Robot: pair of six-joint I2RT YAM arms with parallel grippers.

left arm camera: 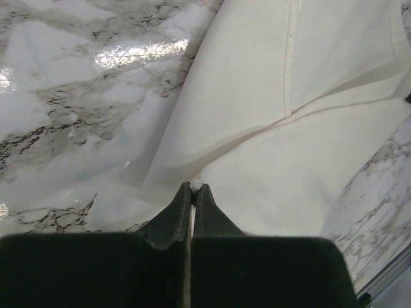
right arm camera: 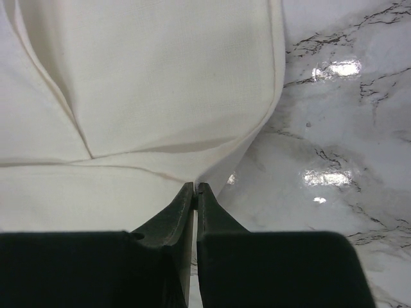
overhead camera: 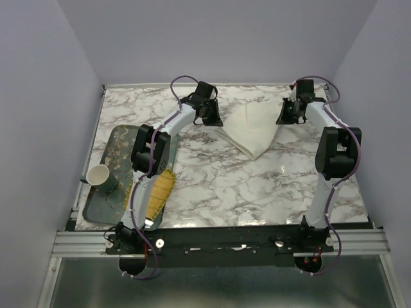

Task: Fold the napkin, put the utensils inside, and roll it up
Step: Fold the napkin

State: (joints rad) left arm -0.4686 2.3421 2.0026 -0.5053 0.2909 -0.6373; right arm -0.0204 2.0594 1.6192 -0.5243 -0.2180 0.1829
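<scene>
The cream-white napkin (overhead camera: 250, 131) lies crumpled at the back middle of the marble table, its point toward the front. At the napkin's left corner my left gripper (overhead camera: 210, 119) is shut; in the left wrist view a small tuft of the napkin (left arm camera: 289, 160) shows pinched between the tips of the left gripper (left arm camera: 193, 186). At the right corner, my right gripper (overhead camera: 287, 117) is shut too. The right wrist view shows the napkin (right arm camera: 141, 83) edge rising into the closed tips of the right gripper (right arm camera: 195, 186). The utensils are out of view.
A dark patterned tray (overhead camera: 106, 144) sits at the left edge of the table, with a mug on it and a yellow woven mat (overhead camera: 160, 189) at its right side. The table's back edge runs close behind both grippers.
</scene>
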